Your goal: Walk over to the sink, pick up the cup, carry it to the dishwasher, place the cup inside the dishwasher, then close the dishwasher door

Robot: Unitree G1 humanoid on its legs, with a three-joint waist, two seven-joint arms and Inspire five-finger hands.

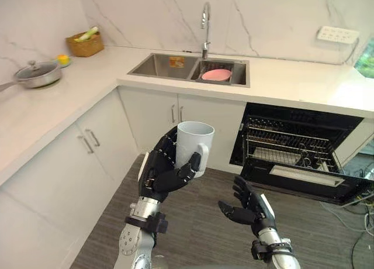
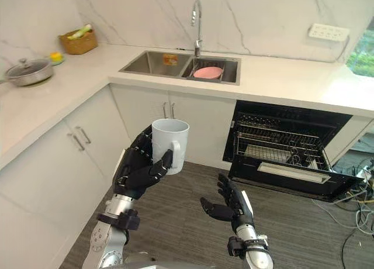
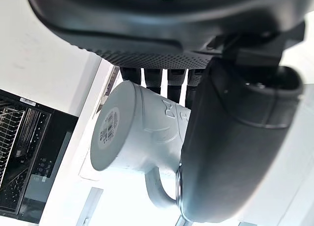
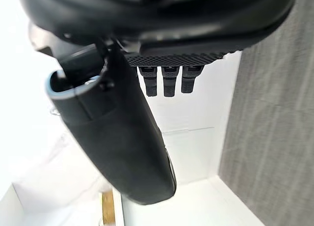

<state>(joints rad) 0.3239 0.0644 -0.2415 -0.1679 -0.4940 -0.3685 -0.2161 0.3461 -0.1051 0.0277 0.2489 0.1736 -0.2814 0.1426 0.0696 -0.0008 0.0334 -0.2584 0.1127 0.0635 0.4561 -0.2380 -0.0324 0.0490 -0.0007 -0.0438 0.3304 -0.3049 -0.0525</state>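
Cup (image 1: 194, 141): white, upright, handle on its near right side, gripped in mid-air in front of the lower cupboards, well apart from the sink (image 1: 190, 67) and the counter (image 1: 292, 85).
Left robot hand (image 1: 159, 174): closed round the cup, fingers behind the body, thumb across the front just beside the handle.
Right robot hand (image 1: 250, 206): empty, fingers loosely spread, lower than the cup and to its right.
Dishwasher (image 1: 295, 141): under the counter to the right, door (image 1: 301, 176) dropped open, wire rack (image 1: 286, 143) showing inside.
Step in hand: the carry, judged about midway through the task; placing the cup and closing the door not yet done.
Doing it well: keep the cup level and the grip firm while turning right; come in above the lowered door, not against its edge; aim for a free spot on the rack; loosen the fingers only once the cup rests there.
Risk: a smooth cup slipping in the grip, or clipping the door on the way in.
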